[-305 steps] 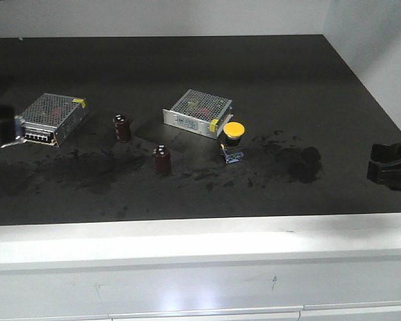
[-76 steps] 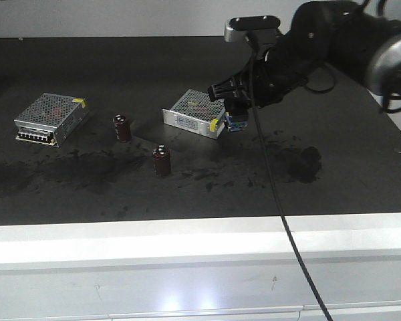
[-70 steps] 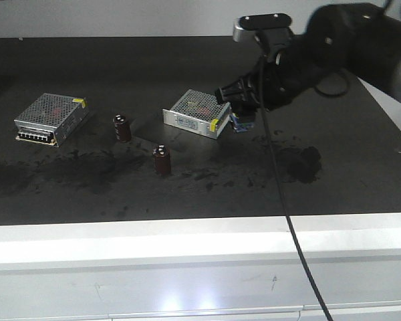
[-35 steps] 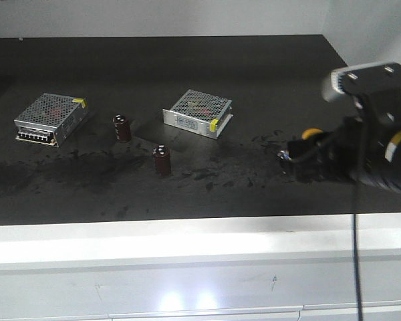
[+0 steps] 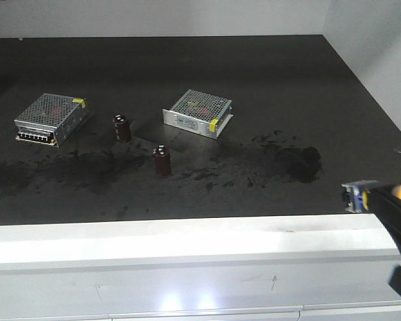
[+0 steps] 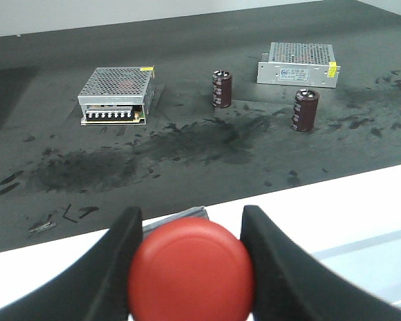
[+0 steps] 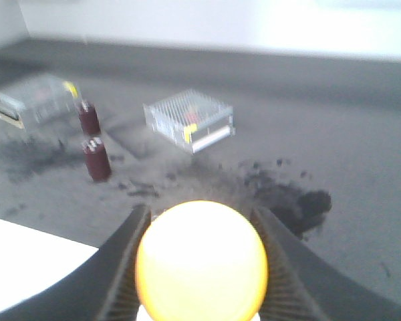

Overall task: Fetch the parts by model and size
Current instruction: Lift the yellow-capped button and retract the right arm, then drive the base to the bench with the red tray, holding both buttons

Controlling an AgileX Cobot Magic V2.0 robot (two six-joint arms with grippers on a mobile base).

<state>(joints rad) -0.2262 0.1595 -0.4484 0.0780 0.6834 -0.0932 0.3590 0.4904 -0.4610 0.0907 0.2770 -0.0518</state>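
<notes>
At the table's front right corner, right arm: reaches in low from the frame's right edge, above the white ledge (image 5: 187, 241), wrist camera looking back across the table (image 5: 187, 60).
Right gripper (image 7: 200, 212): two ribbed dark fingers (image 7: 123, 267) pressed against either side of the yellow-capped switch (image 7: 200, 261). In the front view, the switch's blue-and-silver terminals stick out to the left of the gripper, clear of the tabletop.
Left arm: out of the front view. Its wrist camera shows it at the table's front edge, over the white ledge, facing the table.
Left gripper (image 6: 190, 224): two smooth dark fingers closed on the red-capped switch (image 6: 190, 274), whose round cap fills the bottom of the wrist view, with a bit of its dark base behind.
Switches: two, one in each gripper, neither on the table.
Capacitors: two dark brown cylinders, upright and apart; the rear capacitor (image 5: 122, 128) stands between the two boxes, the front capacitor (image 5: 162, 160) nearer the ledge.
Power supplies: two silver perforated boxes lying flat; the left power supply box (image 5: 52, 118) and the right power supply box (image 5: 198, 113) are well apart.
Table surface: black, with dark smudges across its front half.
</notes>
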